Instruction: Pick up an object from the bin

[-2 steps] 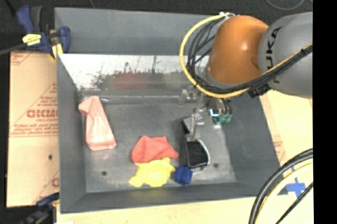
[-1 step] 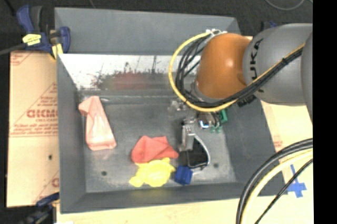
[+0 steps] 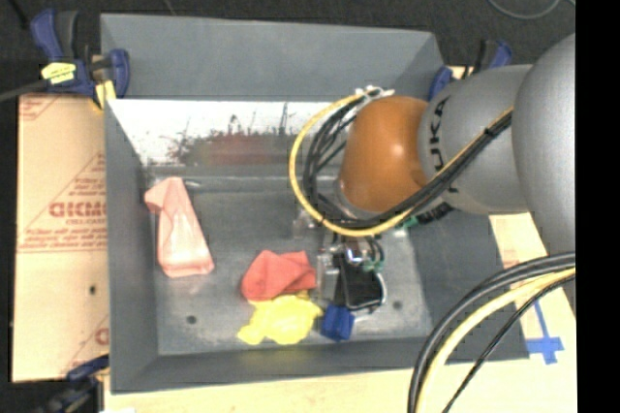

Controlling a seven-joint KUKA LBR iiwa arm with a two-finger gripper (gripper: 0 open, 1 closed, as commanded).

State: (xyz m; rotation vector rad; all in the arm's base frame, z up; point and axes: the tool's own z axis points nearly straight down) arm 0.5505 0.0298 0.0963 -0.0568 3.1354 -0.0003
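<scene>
Gripper (image 3: 355,289) low in the bin (image 3: 126,246), by a blue piece (image 3: 336,323).
You see it just right of the red wad (image 3: 276,273), with the blue piece at its tip and a yellow wad (image 3: 279,320) beside that. You cannot tell whether it is open or closed. A pink cloth (image 3: 178,229) lies well apart, left.

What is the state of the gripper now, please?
Gripper: cannot be told; it is next to the red thing and the blue thing.

Beside the gripper (image 3: 356,291) lie a red rag (image 3: 279,273), a yellow rag (image 3: 281,320) and a blue block (image 3: 337,323). Farther off lies a pink pouch (image 3: 179,229).
</scene>
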